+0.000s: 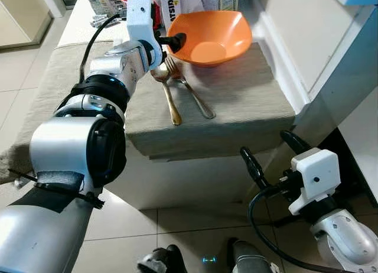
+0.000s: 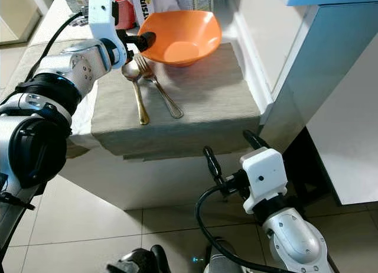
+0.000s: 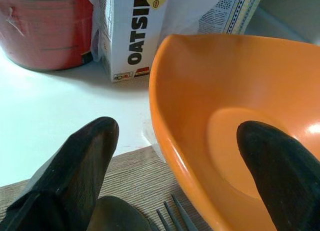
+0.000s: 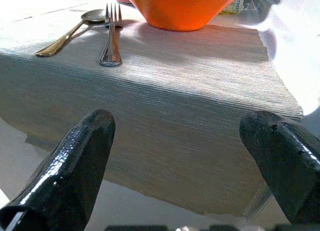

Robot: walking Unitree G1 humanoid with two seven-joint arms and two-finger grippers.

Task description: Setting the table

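One hand on the job: left hand (image 1: 172, 41) straddles bowl (image 1: 214, 36) rim, unclenched.
You're nudging it above spoon (image 1: 168, 94) and fork (image 1: 190, 89); right hand (image 1: 273, 153) idle, unclenched.

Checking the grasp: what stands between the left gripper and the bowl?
Nothing visible. The left gripper is open and straddles the bowl rim, one finger inside, the other outside above the spoon.

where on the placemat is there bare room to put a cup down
Free: the placemat right of the fork, from below the orange bowl to the front edge. Crowded: the far left, where the left tool straddles the bowl's rim above the spoon.
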